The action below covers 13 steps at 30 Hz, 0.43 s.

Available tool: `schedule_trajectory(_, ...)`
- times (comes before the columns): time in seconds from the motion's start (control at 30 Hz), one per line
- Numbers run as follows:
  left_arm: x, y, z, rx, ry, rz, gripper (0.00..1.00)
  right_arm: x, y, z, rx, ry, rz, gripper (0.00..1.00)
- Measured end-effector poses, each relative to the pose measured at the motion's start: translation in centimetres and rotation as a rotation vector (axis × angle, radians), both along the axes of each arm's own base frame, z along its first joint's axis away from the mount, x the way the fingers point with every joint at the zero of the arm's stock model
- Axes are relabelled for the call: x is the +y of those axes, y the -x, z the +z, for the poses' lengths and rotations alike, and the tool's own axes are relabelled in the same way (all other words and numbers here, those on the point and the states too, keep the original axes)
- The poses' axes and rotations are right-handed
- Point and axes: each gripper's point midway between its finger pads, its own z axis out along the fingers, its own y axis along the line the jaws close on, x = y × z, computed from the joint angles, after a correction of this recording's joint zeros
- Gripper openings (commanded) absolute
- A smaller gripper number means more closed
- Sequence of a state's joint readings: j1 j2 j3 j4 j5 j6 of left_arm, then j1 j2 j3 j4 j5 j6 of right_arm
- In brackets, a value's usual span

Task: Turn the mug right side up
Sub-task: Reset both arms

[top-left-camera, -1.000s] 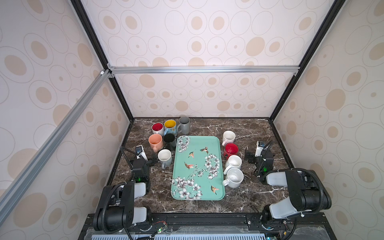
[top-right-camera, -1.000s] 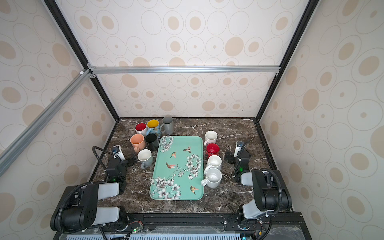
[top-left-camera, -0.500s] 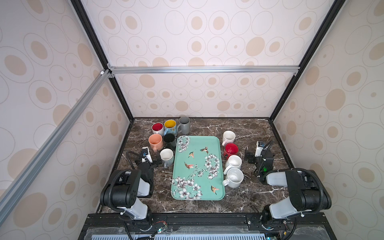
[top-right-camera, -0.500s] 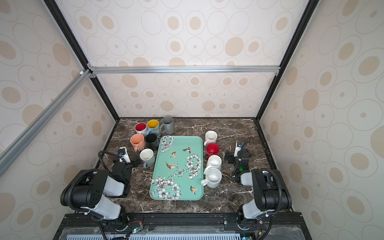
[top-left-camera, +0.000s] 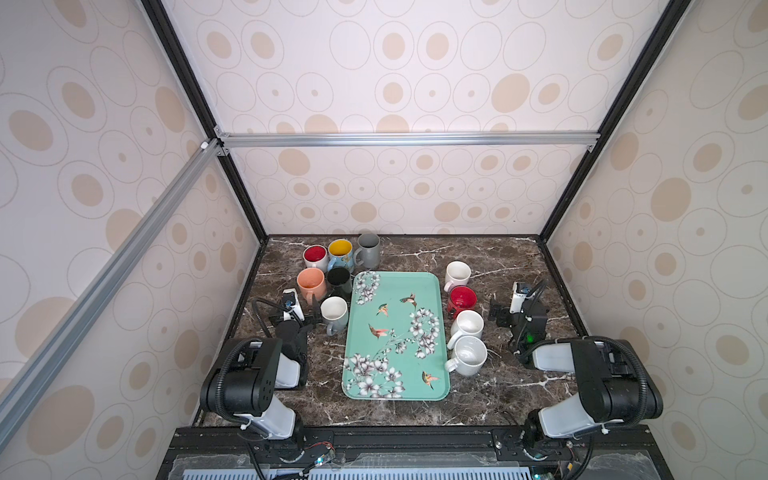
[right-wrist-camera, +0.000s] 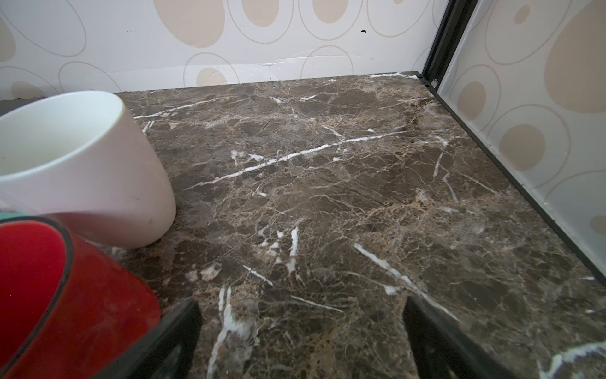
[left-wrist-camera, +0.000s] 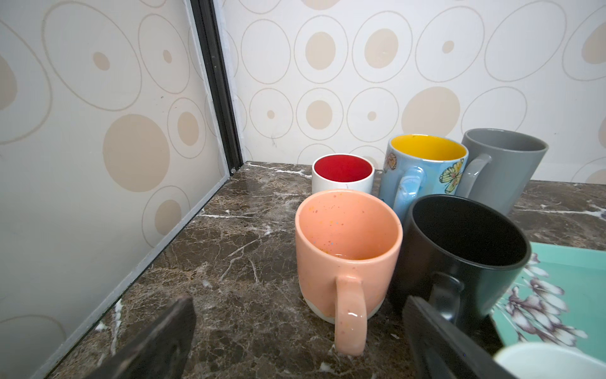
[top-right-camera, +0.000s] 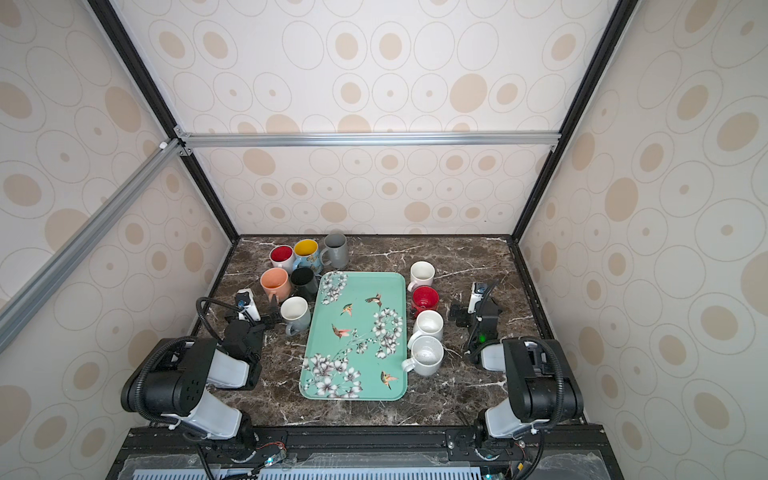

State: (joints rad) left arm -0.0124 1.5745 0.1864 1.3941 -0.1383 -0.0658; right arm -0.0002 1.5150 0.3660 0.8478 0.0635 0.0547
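On the dark marble table [top-left-camera: 498, 257] the teal flowered tray [top-left-camera: 399, 282] lies in the middle, and every cup on either side of it stands mouth up, so I cannot tell which is the mug to right. My left claw [top-left-camera: 294, 319] hangs low, jaws spread wide and empty, with the peach mug [left-wrist-camera: 344, 242] just ahead and the pale mug [top-left-camera: 334, 313] just beside it; my right claw [top-left-camera: 515, 311], spread and empty too, sits near the red mug [top-left-camera: 462, 298].

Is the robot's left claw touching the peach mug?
Apart. The left wrist view shows bare tabletop between the handle of the peach mug and both fingers of the open left gripper.
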Motion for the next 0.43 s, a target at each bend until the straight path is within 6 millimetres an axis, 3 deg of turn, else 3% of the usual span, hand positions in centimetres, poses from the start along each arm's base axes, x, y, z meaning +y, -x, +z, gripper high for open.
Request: schedule_trajectory(0.43, 0.04, -0.10, -0.43, 0.020, -0.002, 0.002, 1.00, -0.08, 0.01, -0.07, 0.004, 0.004, -0.005, 1.00)
